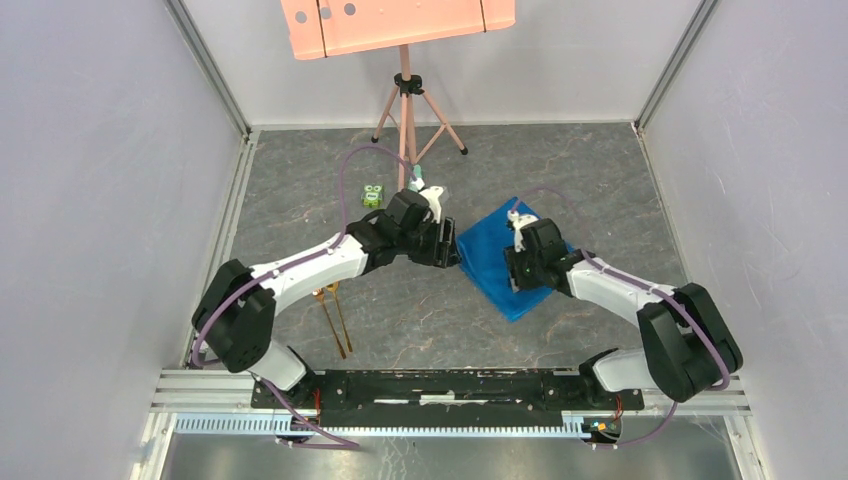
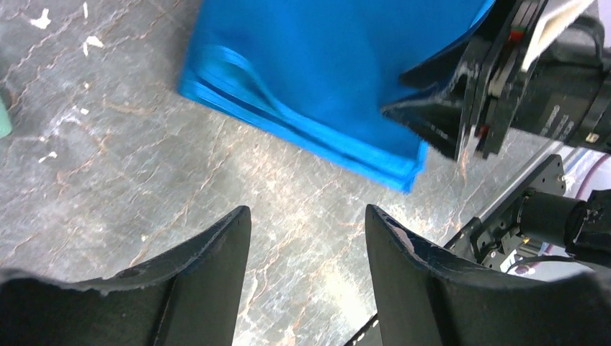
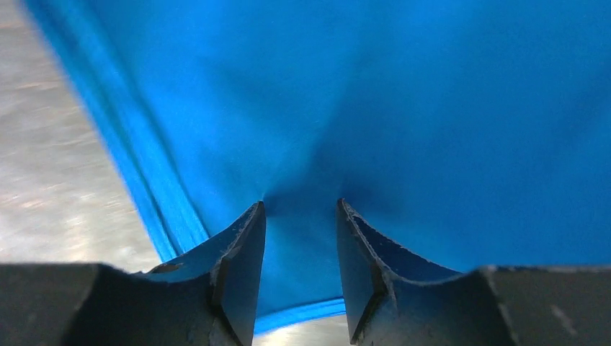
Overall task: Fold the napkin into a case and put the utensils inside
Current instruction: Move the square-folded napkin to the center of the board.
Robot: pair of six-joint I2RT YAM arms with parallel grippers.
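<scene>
**A:** Over the worktop [image 1: 420, 320], from the top camera: where does the napkin [image 1: 490, 250] lie?

**B:** At about 3 o'clock from the middle, folded into a layered blue rectangle. The right pincer [image 1: 518, 272] is planted on it. The left pincer [image 1: 455, 248] is at its 9 o'clock edge. The gold utensils [image 1: 335, 315] lie close together at 8 o'clock, and nothing is touching them. A small green toy [image 1: 373, 196] sits at 11 o'clock.

**A:** And the left wrist view?

**B:** The left pincer [image 2: 308, 223] stands open and empty over bare stone. The napkin [image 2: 324, 72] is at its 12 o'clock, with the stacked folded edges [image 2: 302, 133] facing it but not between the fingers. The right pincer [image 2: 461, 122] comes in at 2 o'clock, touching the cloth.

**A:** Right wrist?

**B:** The right pincer [image 3: 301, 216] is part-open, with its tips pressed into the napkin [image 3: 432, 108]. The cloth lies flat between them. I'd call that pinning rather than a real grip. The layered edge [image 3: 137, 180] runs off to 10 o'clock.

**A:** So which step is this?

**B:** Folding, I think. The case isn't formed yet, and loading hasn't begun.

**A:** Next move?

**B:** The right pincer probably has to hold the cloth firm. The left has to reach the edge at 12 o'clock and pick up only the layers meant to fold over. If the stack shifts, the pocket may close up.
</scene>
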